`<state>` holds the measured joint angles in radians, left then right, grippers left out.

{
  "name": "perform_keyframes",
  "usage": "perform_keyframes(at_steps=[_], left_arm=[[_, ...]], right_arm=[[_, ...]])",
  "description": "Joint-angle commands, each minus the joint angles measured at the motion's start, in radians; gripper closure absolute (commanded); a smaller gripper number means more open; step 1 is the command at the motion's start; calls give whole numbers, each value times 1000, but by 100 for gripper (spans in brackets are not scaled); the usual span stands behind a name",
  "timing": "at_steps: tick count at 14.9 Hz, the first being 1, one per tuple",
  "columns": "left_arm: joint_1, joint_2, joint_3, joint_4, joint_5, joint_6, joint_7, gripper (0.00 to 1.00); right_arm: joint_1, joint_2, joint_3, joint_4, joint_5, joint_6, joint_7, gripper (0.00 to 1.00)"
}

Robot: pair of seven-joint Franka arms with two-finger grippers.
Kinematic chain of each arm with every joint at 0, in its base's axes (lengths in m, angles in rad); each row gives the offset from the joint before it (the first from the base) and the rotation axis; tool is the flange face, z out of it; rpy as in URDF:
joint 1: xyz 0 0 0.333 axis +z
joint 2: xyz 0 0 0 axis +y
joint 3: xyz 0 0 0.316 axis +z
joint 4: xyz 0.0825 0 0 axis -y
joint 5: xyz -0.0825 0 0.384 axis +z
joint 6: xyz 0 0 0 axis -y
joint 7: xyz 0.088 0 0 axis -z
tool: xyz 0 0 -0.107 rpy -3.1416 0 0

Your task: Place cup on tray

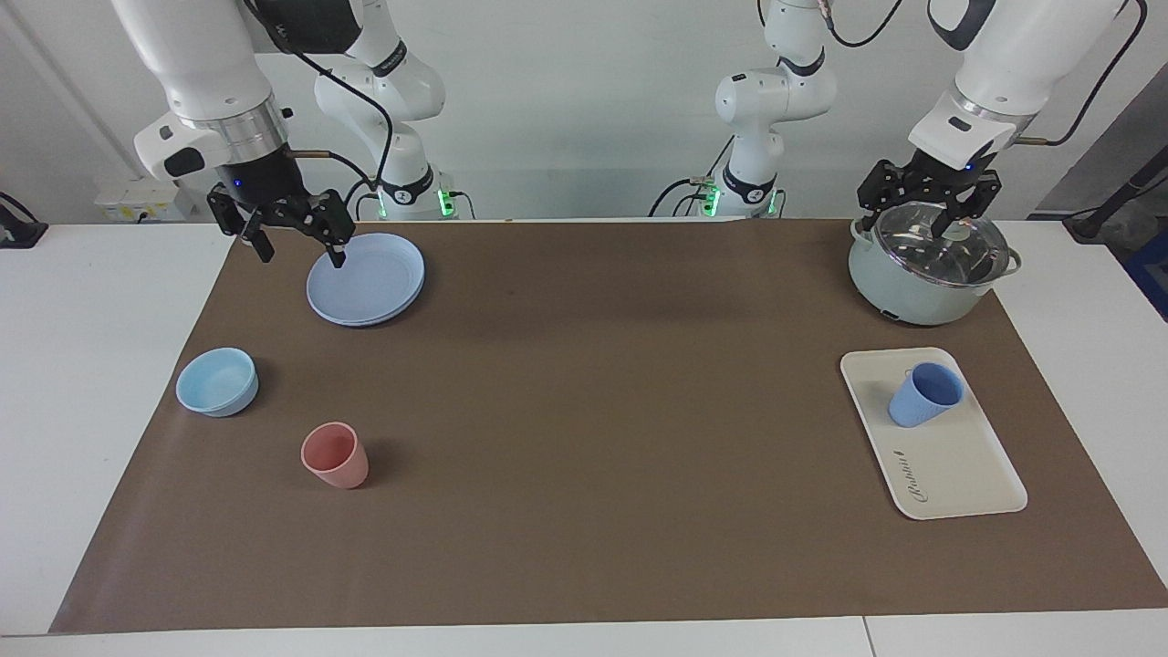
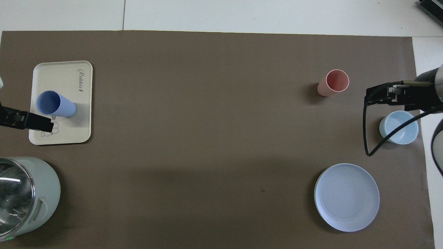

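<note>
Cup (image 1: 924, 394) standing upright on tray (image 1: 958, 474); placing looks done. Left pincer (image 1: 926, 193) open over pot (image 1: 926, 265), right pincer (image 1: 290, 239) open high over table, both empty. Nothing left but parking.

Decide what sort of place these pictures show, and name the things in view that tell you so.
Most likely a robotics lab, not a kitchen. Two white robot arms with cables, the left gripper and right gripper both open, stand at a table under a brown mat, with toy-like dishes spread out: a blue cup on a cream tray.
</note>
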<state>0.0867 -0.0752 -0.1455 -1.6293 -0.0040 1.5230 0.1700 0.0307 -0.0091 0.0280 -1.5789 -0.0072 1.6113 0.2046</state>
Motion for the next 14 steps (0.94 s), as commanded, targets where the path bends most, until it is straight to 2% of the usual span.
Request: perform_keyframes(at_steps=[1,6,14], left_arm=[[7,-29,-5,-35,-8,25,8,0],[-41,-44,-8,-72,-8,59,-7,0],[-44,-44,-8,-72,-11,49,-9,0]], right_arm=[[-5,-31,6,-27,-5,-47,-28,0],[-5,-57,6,-79,-19,-54,-30,0],[-5,-55,6,-75,-19,-53,-41,0]])
